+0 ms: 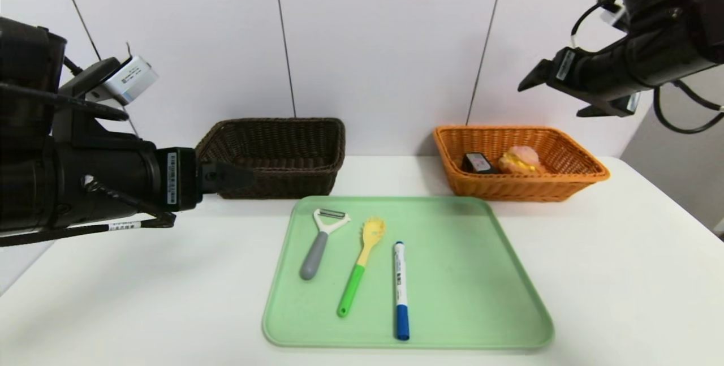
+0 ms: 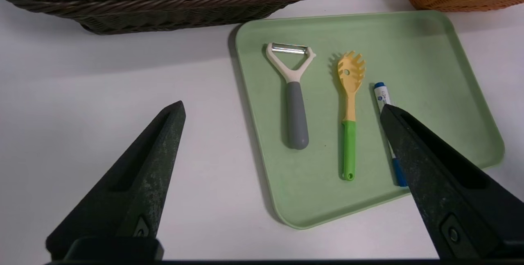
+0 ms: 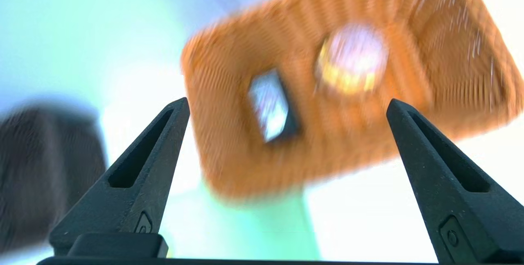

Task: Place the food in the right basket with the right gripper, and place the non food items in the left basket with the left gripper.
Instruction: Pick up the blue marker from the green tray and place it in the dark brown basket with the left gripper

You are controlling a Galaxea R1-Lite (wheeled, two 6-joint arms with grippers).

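The pink-topped bun (image 1: 520,159) and the small black box (image 1: 478,162) lie inside the orange right basket (image 1: 509,188). High above that basket my right gripper (image 1: 550,100) hangs open and holds nothing; its wrist view looks down on the basket (image 3: 229,142), the bun (image 3: 354,58) and the box (image 3: 270,105). On the green tray (image 1: 481,275) lie the grey-handled peeler (image 1: 319,241), the yellow-and-green pasta spoon (image 1: 362,264) and the blue-capped marker (image 1: 400,289). My left gripper (image 1: 214,198) stays open and empty, left of the tray, in front of the dark brown left basket (image 1: 277,182).
Both baskets stand against the white back wall, with the tray between them and nearer to me. From the left wrist the peeler (image 2: 295,105), spoon (image 2: 350,113) and marker (image 2: 382,95) lie parallel on the tray (image 2: 450,93). White table surrounds the tray.
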